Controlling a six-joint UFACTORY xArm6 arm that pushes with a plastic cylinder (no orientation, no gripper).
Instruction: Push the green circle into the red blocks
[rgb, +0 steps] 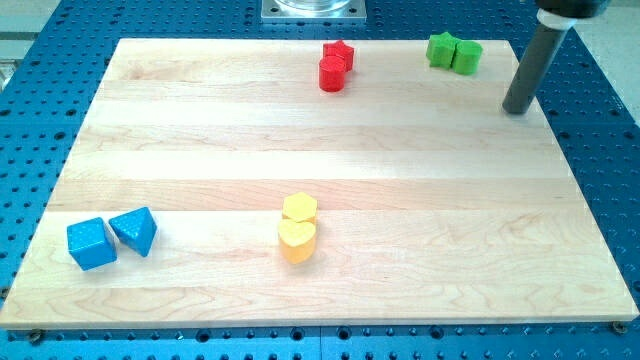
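Observation:
The green circle (467, 57) sits near the view's top right, touching a green star (441, 48) on its left. The red blocks, a red star (339, 52) and a red circle (332, 74) just below it, stand together near the top middle, well left of the green pair. My tip (516, 109) rests on the board at the right, below and to the right of the green circle, apart from it.
A yellow hexagon (300, 208) and a yellow heart (296, 240) touch each other at the bottom middle. A blue cube (91, 243) and a blue triangle (134, 230) lie at the bottom left. The wooden board (320, 140) lies on a blue perforated table.

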